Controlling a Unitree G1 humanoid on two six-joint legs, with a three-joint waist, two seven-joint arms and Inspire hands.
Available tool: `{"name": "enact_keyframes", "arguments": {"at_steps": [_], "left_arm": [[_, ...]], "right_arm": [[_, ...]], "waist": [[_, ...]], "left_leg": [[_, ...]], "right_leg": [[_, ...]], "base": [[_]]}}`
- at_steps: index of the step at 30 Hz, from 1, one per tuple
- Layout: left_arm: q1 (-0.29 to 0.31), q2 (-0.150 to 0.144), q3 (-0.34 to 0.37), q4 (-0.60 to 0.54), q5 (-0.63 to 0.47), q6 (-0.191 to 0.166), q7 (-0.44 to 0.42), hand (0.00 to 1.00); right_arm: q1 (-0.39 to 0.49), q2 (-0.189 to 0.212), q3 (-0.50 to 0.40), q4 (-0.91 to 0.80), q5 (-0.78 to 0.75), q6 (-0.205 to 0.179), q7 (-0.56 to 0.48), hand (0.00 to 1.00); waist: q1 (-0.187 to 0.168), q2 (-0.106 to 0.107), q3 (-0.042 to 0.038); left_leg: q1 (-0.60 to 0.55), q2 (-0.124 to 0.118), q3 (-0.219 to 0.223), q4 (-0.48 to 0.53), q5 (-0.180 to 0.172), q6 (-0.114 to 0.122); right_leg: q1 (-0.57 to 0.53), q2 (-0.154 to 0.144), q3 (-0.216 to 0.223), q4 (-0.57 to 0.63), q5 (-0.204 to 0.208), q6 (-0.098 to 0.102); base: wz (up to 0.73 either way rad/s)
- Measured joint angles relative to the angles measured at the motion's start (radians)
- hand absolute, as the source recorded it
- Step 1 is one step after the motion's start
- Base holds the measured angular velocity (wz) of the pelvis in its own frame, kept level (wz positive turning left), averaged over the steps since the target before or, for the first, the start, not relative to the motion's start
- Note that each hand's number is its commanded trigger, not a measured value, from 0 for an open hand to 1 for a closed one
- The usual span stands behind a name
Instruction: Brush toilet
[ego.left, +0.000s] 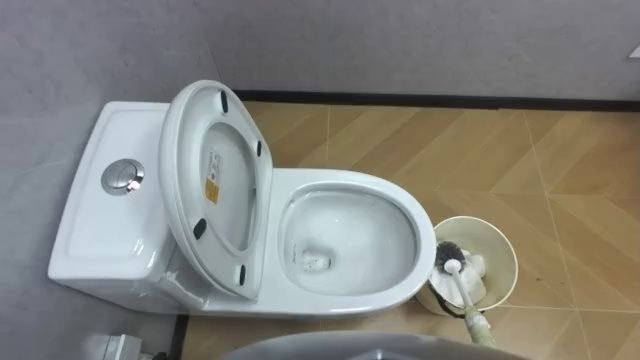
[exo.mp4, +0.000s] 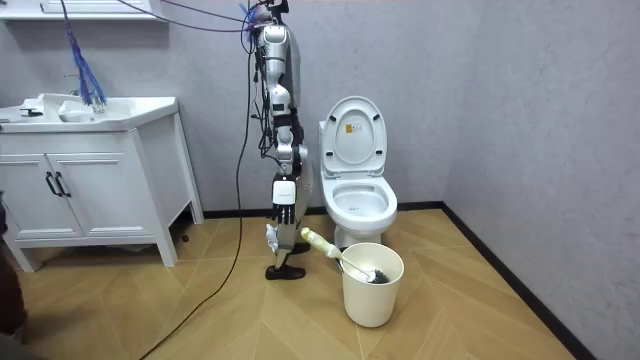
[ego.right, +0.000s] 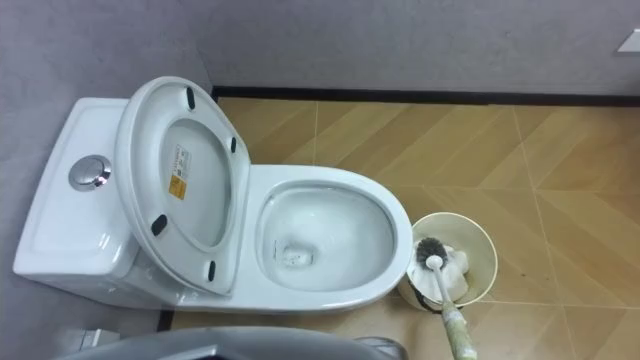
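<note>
A white toilet stands against the grey wall with its seat and lid raised, so the bowl is open with a little water at the bottom. Its tank with a chrome flush button is to the left. To the right of the bowl stands a cream bucket. The toilet brush rests in it head down, its pale handle leaning out over the near rim. In the room view I stand upright just left of the toilet, behind the bucket, my right hand hanging at my side.
A white vanity cabinet with a sink stands at the room view's left. A dark baseboard runs along the wall behind the toilet. Wooden floor lies open to the right of the bucket.
</note>
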Motion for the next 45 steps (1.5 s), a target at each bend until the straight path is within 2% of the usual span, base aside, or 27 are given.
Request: {"name": "enact_keyframes", "arguments": {"at_steps": [10, 14, 23, 26, 34, 39, 45], "left_arm": [[0.004, 0.000, -0.022, 0.002, 0.000, 0.004, 0.002, 0.00], [0.002, 0.000, -0.033, 0.003, -0.002, 0.005, 0.004, 0.00], [-0.008, 0.001, -0.041, -0.002, -0.001, 0.003, 0.034, 0.00], [-0.010, 0.002, -0.042, -0.003, -0.001, -0.007, 0.051, 0.00], [-0.009, 0.003, -0.043, -0.006, -0.001, -0.048, 0.100, 0.00], [-0.011, 0.004, -0.043, -0.016, -0.002, -0.077, 0.106, 0.00], [-0.021, 0.015, -0.050, -0.044, -0.043, -0.124, 0.123, 0.00]], "right_arm": [[0.000, 0.000, 0.005, -0.009, -0.011, -0.002, -0.012, 0.00], [-0.004, -0.001, 0.007, -0.011, 0.000, -0.006, -0.053, 0.00], [-0.001, -0.001, -0.004, -0.051, 0.035, -0.040, -0.189, 0.00], [-0.003, -0.001, -0.011, -0.069, 0.037, -0.071, -0.239, 0.00], [0.002, -0.001, -0.042, -0.165, 0.093, -0.131, -0.356, 0.00], [-0.005, -0.001, -0.042, -0.215, 0.144, -0.195, -0.397, 0.00], [-0.001, 0.000, -0.028, -0.253, 0.184, -0.223, -0.433, 0.00]], "waist": [[0.001, 0.006, 0.0004], [0.003, 0.005, 0.0004], [-0.002, 0.004, -0.0006], [-0.001, 0.000, -0.0028], [0.002, 0.002, -0.0026], [0.003, 0.002, -0.0052], [0.011, 0.007, -0.0073]], "left_leg": [[0.001, 0.000, 0.000, 0.000, 0.000, 0.000], [0.001, 0.001, 0.004, 0.000, 0.000, 0.000], [-0.004, -0.001, 0.005, 0.001, 0.000, 0.000], [-0.004, -0.001, 0.005, 0.001, 0.000, 0.000], [-0.007, 0.000, 0.006, 0.003, 0.000, 0.000], [-0.020, 0.000, 0.006, 0.004, 0.000, 0.000], [-0.042, 0.001, 0.008, 0.004, 0.000, 0.000]], "right_leg": [[0.001, 0.000, -0.001, 0.002, 0.000, 0.000], [-0.002, 0.000, 0.003, 0.002, 0.000, 0.000], [-0.003, -0.001, -0.001, -0.004, 0.000, 0.001], [-0.003, -0.001, 0.001, -0.004, 0.000, 0.000], [-0.007, 0.000, 0.002, -0.005, 0.000, 0.000], [-0.019, 0.000, 0.002, -0.004, 0.000, 0.000], [-0.043, 0.000, 0.000, 0.000, 0.000, 0.000]], "base": [[0.00], [-0.02], [0.00], [0.00], [0.00], [0.00], [0.00]]}}
